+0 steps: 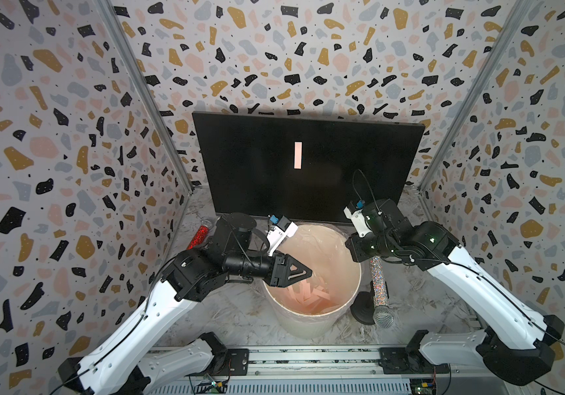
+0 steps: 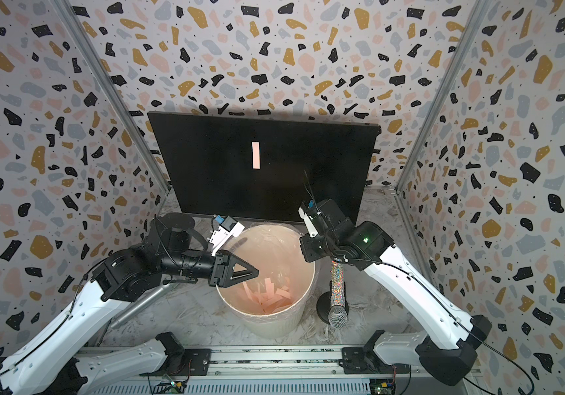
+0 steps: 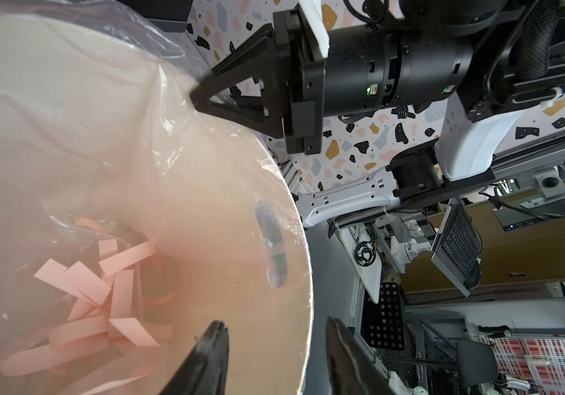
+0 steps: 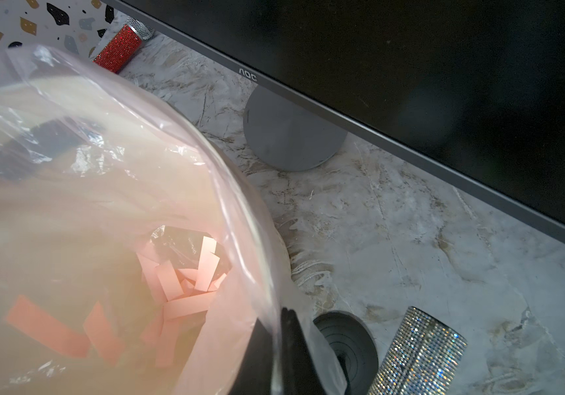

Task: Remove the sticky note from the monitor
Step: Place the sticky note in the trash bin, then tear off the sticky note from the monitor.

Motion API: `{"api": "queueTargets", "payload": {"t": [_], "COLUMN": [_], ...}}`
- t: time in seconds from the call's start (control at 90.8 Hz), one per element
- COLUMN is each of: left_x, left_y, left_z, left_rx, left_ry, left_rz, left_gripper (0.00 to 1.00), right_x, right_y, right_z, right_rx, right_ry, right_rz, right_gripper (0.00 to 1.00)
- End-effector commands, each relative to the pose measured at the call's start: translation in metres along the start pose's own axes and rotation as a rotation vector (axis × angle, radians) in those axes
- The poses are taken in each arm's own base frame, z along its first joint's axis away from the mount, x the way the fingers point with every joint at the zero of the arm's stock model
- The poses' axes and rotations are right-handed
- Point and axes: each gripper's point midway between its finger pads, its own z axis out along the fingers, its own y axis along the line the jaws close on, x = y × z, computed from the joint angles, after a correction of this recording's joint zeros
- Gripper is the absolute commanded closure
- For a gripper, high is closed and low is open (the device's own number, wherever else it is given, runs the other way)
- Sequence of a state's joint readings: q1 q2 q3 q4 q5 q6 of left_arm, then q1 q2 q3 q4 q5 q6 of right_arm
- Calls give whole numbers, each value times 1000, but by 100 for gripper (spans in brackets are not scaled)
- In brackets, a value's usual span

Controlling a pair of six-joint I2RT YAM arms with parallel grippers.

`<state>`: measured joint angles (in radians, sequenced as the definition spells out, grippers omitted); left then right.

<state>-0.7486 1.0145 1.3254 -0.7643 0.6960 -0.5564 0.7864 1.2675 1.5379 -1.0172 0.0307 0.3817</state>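
Still stuck: one pink sticky note (image 1: pixel 298 155) sits on the monitor (image 1: pixel 246 164) in both top views.
Left wrist view: left gripper (image 3: pixel 274 355) gapes empty over the bucket (image 3: pixel 303 273). Right wrist view: right gripper (image 4: pixel 282 345) pinched closed at the bucket's rim.

Sticky note (image 1: pixel 298 155) on monitor (image 1: pixel 240 164), bucket (image 1: pixel 308 325) in front
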Motion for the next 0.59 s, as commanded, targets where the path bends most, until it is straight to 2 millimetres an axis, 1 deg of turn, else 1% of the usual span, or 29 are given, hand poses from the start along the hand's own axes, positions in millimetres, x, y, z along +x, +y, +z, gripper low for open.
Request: {"api": "queueTargets", "payload": {"t": [0.0,0.099,0.308,0.363,0.496,0.584], "left_x": [-6,-9,-23,-28,-40,-48], "left_y": [-6,-5,-6,-9,-20,-24], "left_z": [-4,-5,-6,-7,-9,-10], "left_rx": [2,-9,-27,-20,8,5], "left_ry": [-28,-42,-100,-113,-139,-155], "left_rz": [47,53,66,75,106,118], "left_gripper": [49,47,41,40,32,27], "right_x": [-19,-19,-19,-19,-19,-19], "right_y": [5,4,3,3,3,3], "right_z": [-19,-19,-21,-21,-22,-22], "right_rx": [-32,-29,-28,-27,-26,-27], "right_ry": [-102,-103,-107,-109,-113,-113], "right_rz": [30,30,32,32,34,36], "right_gripper": [98,99,98,98,99,98]}}
